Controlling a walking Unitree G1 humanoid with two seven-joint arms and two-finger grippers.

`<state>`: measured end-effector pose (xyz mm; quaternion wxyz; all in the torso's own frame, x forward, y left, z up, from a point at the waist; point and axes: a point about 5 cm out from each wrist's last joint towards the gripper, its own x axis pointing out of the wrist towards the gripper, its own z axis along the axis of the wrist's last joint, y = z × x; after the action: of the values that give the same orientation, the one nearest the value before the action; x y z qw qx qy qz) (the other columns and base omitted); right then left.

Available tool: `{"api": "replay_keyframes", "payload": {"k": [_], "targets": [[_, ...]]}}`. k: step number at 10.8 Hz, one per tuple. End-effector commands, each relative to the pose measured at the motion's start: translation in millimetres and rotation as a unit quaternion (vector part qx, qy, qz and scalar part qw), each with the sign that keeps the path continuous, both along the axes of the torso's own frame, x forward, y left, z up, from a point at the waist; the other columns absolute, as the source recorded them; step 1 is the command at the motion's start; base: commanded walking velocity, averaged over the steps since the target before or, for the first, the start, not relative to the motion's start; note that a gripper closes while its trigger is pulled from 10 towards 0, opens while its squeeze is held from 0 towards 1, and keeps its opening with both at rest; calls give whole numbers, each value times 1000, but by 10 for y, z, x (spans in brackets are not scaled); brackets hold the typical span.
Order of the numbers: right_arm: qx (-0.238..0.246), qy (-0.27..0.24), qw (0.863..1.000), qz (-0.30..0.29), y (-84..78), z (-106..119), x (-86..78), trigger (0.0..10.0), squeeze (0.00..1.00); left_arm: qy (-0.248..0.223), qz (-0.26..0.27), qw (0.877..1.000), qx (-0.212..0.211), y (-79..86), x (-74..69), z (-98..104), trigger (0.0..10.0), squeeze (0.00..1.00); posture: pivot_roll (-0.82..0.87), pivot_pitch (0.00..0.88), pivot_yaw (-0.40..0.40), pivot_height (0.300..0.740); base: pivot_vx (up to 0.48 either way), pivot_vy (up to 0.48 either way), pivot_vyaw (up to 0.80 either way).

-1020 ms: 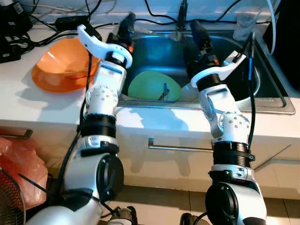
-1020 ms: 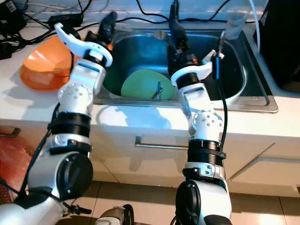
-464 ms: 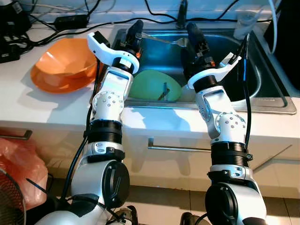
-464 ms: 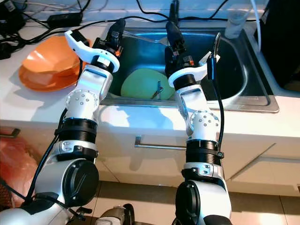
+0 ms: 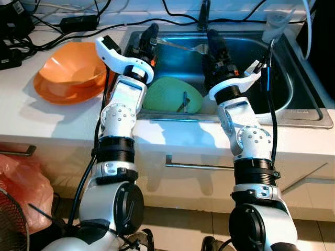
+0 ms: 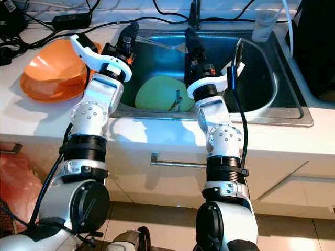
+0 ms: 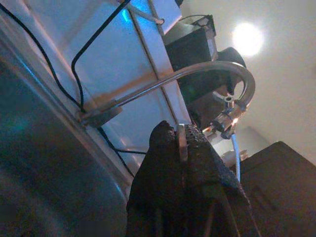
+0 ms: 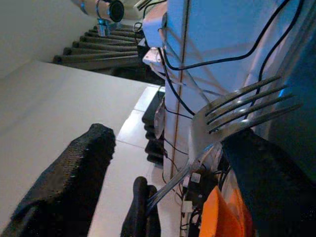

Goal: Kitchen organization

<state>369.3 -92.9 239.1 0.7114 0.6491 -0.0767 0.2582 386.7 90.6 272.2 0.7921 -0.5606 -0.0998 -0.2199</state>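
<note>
Table (image 5: 63, 120), white, runs across the scene with a steel sink (image 5: 293, 112) let into it. Both arms reach over the sink's front edge.

Left of the sink on the table lie stacked orange bowls (image 5: 70, 70), and black cables (image 5: 47, 31) trail along the back. A green plate (image 5: 170, 94) rests tilted in the sink near the front wall, with a small dark utensil (image 5: 183, 101) lying on it. A tap (image 7: 197, 74) curves over the basin from the back rim. A clear cup (image 6: 263, 23) stands at the sink's far right corner.

The left gripper (image 5: 152, 32) hangs over the sink's back left part, its fingers clenched on the handle of a fork (image 5: 183, 47). The fork lies nearly level above the basin, tines (image 8: 247, 106) pointing toward the right gripper (image 5: 214, 41). In the left wrist view the thin metal handle (image 7: 181, 143) is pinched between the two black fingers (image 7: 158, 158).

The right gripper is just beside the fork's head, its fingers (image 8: 64, 168) spread wide, one to each side of the tines, not touching them as far as can be seen.
</note>
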Motion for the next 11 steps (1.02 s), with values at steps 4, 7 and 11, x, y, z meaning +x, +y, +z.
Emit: {"api": "replay_keyframes", "payload": {"k": [4, 7, 11], "targets": [[35, 21, 998, 40, 370, -135, -47, 10000, 0, 24, -29, 999, -10, -209, -126, -131, 0, 0, 17, 136, 98, 740, 0, 0, 0], [31, 21, 999, 37, 365, -150, -24, 10000, 0, 29, -43, 999, -14, -286, -182, -148, 0, 0, 18, 136, 97, 740, 0, 0, 0], [25, 12, 999, 31, 340, -124, 28, 10000, 0, 41, -54, 998, -13, -316, -255, -217, 0, 0, 24, 138, 95, 740, 0, 0, 0]]}}
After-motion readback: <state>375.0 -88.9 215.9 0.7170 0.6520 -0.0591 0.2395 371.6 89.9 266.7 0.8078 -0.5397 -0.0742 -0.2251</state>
